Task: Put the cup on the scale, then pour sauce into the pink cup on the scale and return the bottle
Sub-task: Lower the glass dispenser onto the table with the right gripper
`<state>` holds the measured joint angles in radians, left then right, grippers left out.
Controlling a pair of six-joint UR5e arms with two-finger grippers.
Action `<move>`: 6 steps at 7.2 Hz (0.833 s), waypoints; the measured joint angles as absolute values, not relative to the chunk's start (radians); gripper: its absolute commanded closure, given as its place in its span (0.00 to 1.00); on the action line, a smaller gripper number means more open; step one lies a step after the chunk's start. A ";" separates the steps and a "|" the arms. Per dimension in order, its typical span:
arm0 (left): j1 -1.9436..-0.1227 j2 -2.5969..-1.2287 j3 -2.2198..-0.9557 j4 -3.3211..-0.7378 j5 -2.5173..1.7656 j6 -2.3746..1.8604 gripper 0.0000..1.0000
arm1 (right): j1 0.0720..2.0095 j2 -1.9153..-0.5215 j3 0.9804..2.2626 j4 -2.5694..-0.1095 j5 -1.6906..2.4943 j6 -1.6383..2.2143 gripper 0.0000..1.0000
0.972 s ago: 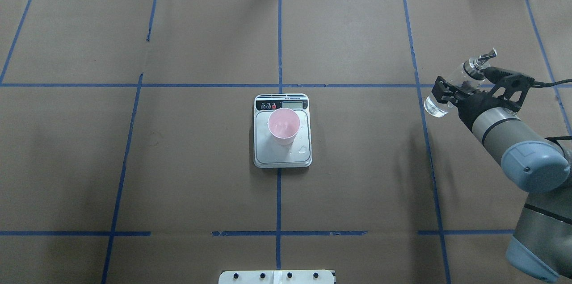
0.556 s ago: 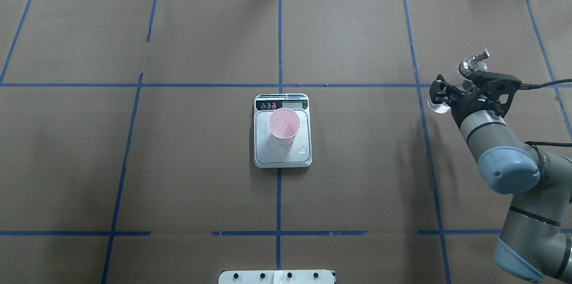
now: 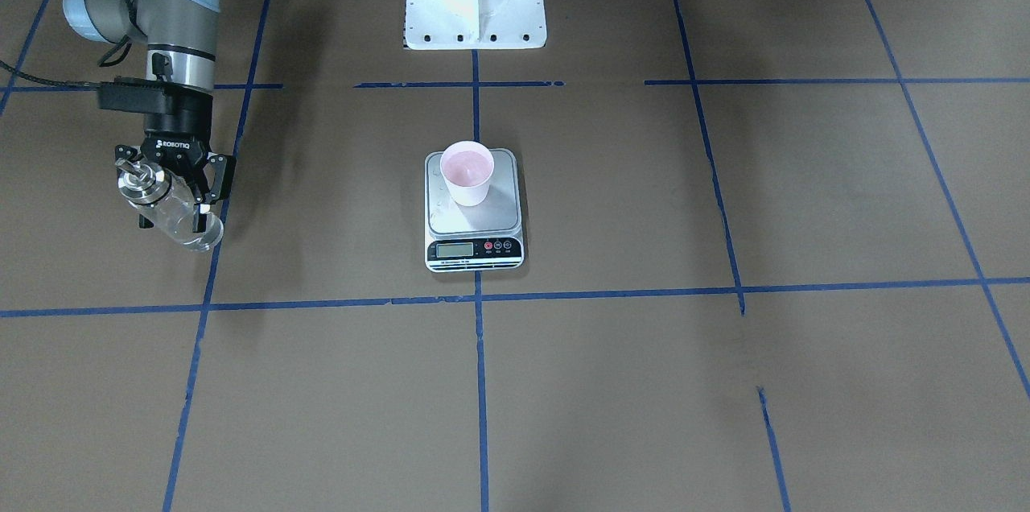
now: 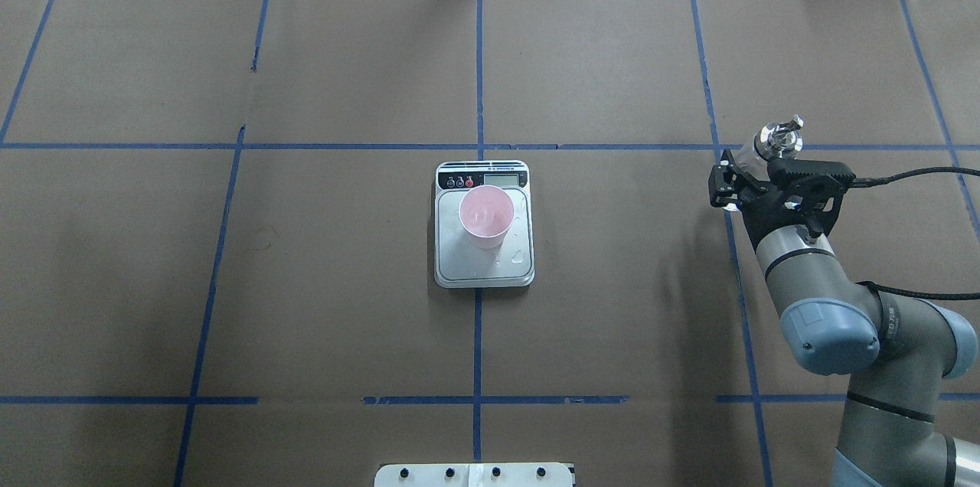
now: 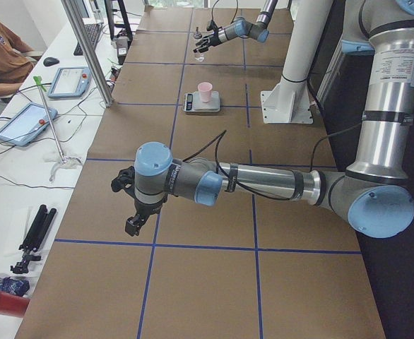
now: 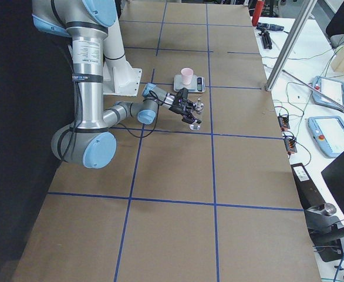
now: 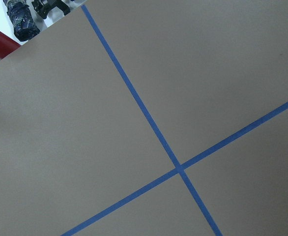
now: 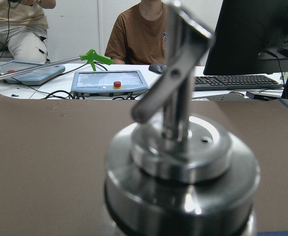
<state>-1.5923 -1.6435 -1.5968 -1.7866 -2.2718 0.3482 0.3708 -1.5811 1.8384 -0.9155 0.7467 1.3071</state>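
The cap (image 8: pixel 176 152) fills much of the right wrist view; frontally the right hand (image 3: pixel 172 198) grips the bottle (image 3: pixel 193 229).

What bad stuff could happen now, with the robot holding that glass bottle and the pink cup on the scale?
1. The right claw grips the glass bottle off to one side. I cannot tell if its base touches the table; released too early, it might topple and spill.
2. Drops lie on the scale beside the cup, so a wet platform might let the light cup slide if bumped.
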 measured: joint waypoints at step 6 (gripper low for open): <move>-1.592 -1.645 -1.596 -1.787 -2.271 0.348 0.00 | 0.341 -1.585 1.834 -0.905 0.767 1.316 1.00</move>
